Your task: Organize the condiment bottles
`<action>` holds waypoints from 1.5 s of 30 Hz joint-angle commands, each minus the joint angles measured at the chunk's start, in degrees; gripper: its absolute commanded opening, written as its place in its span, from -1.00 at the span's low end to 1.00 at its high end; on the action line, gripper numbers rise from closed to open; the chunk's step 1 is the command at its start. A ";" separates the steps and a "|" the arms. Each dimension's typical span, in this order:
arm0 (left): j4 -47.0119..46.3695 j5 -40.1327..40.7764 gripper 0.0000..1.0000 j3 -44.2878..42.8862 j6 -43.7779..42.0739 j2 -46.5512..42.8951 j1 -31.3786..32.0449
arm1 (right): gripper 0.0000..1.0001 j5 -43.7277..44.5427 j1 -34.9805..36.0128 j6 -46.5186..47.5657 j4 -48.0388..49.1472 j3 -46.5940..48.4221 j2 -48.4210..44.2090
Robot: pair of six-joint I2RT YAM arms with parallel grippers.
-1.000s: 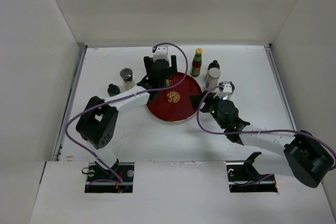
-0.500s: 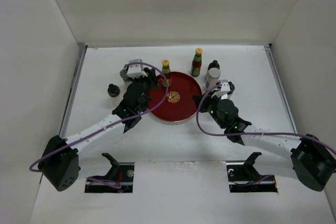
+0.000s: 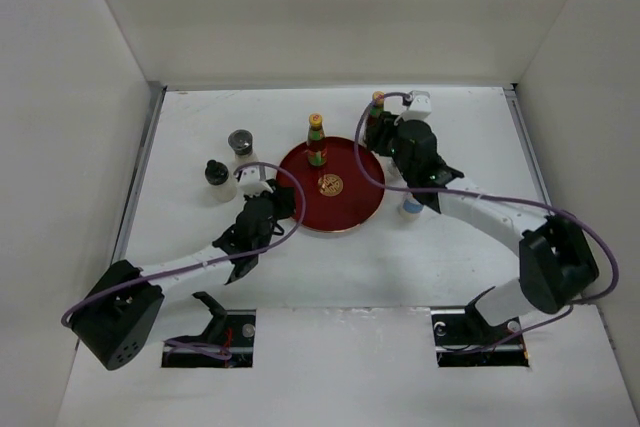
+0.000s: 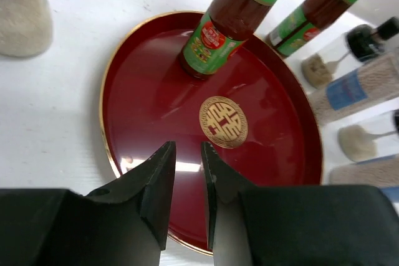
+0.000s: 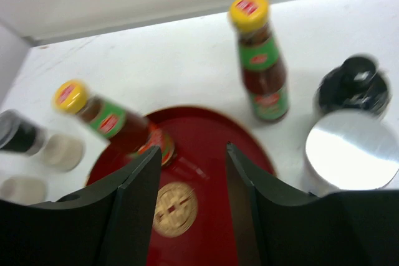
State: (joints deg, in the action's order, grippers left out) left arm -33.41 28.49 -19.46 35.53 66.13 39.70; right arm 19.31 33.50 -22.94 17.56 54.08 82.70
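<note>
One red sauce bottle [image 3: 316, 142] with a green neck and yellow cap stands upright on the far part of the round dark-red tray [image 3: 345, 212]. A second bottle [image 5: 262, 60] stands on the table just beyond the tray's far right rim. My left gripper [image 4: 187, 149] hovers over the tray's near-left rim [image 4: 109, 135], shut and empty. My right gripper [image 5: 193, 151] is open over the tray's far right side, with nothing between its fingers. A silver-capped shaker [image 5: 351, 147] and a black-capped jar [image 5: 355, 88] stand to its right.
Left of the tray stand a shaker [image 3: 241, 142] and a black-capped jar [image 3: 215, 172]. A blue-labelled shaker [image 3: 411, 205] stands right of the tray under the right arm [image 3: 480, 209]. White walls enclose the table on three sides.
My left gripper let go of the bottle on the tray, drew back to the near-left rim and shut. My right arm swung from the tray's right side to its far right and partly closed.
</note>
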 commanded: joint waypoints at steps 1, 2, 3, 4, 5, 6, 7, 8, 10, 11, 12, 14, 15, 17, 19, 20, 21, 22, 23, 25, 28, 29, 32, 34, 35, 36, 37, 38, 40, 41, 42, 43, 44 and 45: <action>-9.73 -5.81 -0.60 2.32 5.16 -1.44 -0.99 | 0.09 1.26 -2.42 5.52 -4.63 8.12 4.30; -10.96 -5.99 -0.60 3.11 5.77 -1.09 -0.64 | 0.14 1.43 -3.04 6.75 -5.34 10.40 5.71; -12.28 -6.25 -0.60 3.81 6.13 -0.74 -0.38 | 0.19 1.78 -3.74 7.99 -5.87 12.51 7.20; -13.51 -6.52 -0.60 4.17 6.13 -0.48 -0.20 | 0.25 2.31 -4.44 8.87 -6.48 14.54 8.61; -13.87 -6.69 -0.59 4.26 5.61 -0.73 0.15 | 0.31 3.01 -4.97 9.31 -7.01 16.30 9.93; -14.14 -6.61 -0.58 4.35 4.73 -1.17 0.24 | 0.36 3.71 -5.41 9.66 -7.36 17.97 11.16; -14.58 -6.26 -0.57 4.69 3.51 -1.61 0.33 | 0.41 3.89 -5.76 10.02 -7.98 19.55 12.30; -14.67 -5.82 -0.57 4.87 2.45 -1.79 0.33 | 0.44 3.89 -6.03 10.37 -8.68 21.22 13.53; -14.84 -5.46 -0.56 4.96 1.83 -1.71 0.42 | 0.46 3.63 -6.38 11.59 -9.65 24.47 16.69; -14.93 -5.72 -0.56 4.96 2.09 -1.44 0.42 | 0.47 3.37 -6.47 12.30 -10.17 25.79 18.01; -15.02 -5.90 -0.55 4.87 2.26 -1.18 0.59 | 0.48 2.76 -6.47 13.44 -10.61 27.37 19.59; -15.81 -5.90 -0.54 4.79 2.09 -0.30 1.12 | 0.48 2.31 -6.38 15.46 -11.23 30.10 22.50; -16.42 -5.90 -0.54 4.79 1.91 0.31 1.29 | 0.48 2.57 -6.38 16.16 -11.49 31.33 23.73; -16.86 -6.08 -0.54 4.87 2.00 0.58 1.21 | 0.45 3.54 -6.56 16.43 -11.41 33.01 25.66; -16.52 -6.52 -0.54 4.96 2.09 -0.20 1.03 | 0.43 4.50 -7.08 16.08 -10.71 33.98 26.81; -16.69 -6.43 -0.53 5.14 1.91 -0.65 1.03 | 0.43 4.68 -7.09 16.00 -10.36 34.24 27.25; -16.86 -6.17 -0.52 5.22 1.74 -0.82 1.21 | 0.42 4.77 -7.17 15.82 -9.83 34.42 27.78; -16.87 -6.08 -0.52 5.31 1.74 -0.74 1.12 | 0.41 4.60 -7.35 15.73 -9.39 34.59 28.30; -16.87 -6.17 -0.52 5.31 1.91 -0.56 0.95 | 0.38 4.33 -7.35 15.91 -9.04 34.86 28.75; -16.87 -6.52 -0.52 5.31 2.26 -0.21 0.59 | 0.31 4.16 -7.35 16.17 -7.73 35.12 29.71; -16.69 -6.61 -0.51 5.23 2.18 -0.82 0.86 | 0.20 3.28 -7.35 17.05 -3.95 34.51 30.51; -16.78 -6.61 -0.50 5.23 2.00 -0.91 0.94 | 0.18 3.02 -7.35 17.31 -2.81 34.16 30.59; -16.60 -6.61 -0.50 5.40 2.26 -0.83 0.33 | 0.08 3.36 -7.09 18.19 -0.52 33.98 31.03; -16.51 -6.87 -0.50 5.40 2.35 -1.00 0.24 | -0.10 3.54 -7.00 18.37 1.06 34.16 31.12; -16.60 -6.87 -0.50 5.40 2.35 -1.18 0.42 | -0.18 3.80 -7.00 18.37 1.94 34.16 31.04; -16.86 -6.87 -0.50 5.40 2.18 -1.18 0.42 | -0.24 4.15 -7.00 18.37 2.65 34.16 30.69; -16.87 -6.87 -0.50 5.40 2.26 -0.92 0.42 | -0.27 4.50 -7.00 18.37 3.35 34.07 30.16; -16.87 -6.87 -0.50 5.40 2.35 -0.57 0.24 | -0.28 4.68 -7.00 18.37 4.23 33.98 29.55; -16.87 -6.96 -0.50 5.40 2.61 -0.21 0.24 | -0.31 4.77 -7.00 18.37 5.63 33.98 28.05; -16.87 -7.04 -0.49 5.40 2.62 -0.47 0.24 | -0.32 4.77 -7.00 18.37 6.25 33.89 27.00; -16.87 -7.05 -0.48 5.40 2.70 -0.91 0.24 | -0.33 4.77 -6.91 18.37 6.78 33.72 25.77; -16.87 -6.78 -0.46 5.58 2.62 -1.09 0.24 | -0.33 4.77 -6.56 18.37 7.13 33.28 24.37; -16.87 -6.52 -0.44 5.66 2.62 -1.18 0.15 | -0.33 4.60 -6.12 18.37 7.48 32.67 22.79; -16.87 -6.43 -0.42 5.75 2.70 -1.00 -0.11 | -0.33 4.51 -5.60 18.46 7.75 32.05 21.47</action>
State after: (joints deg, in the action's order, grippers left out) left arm -47.05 22.22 -14.46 37.95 66.41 40.12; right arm 22.76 26.72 -5.08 13.89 85.01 112.92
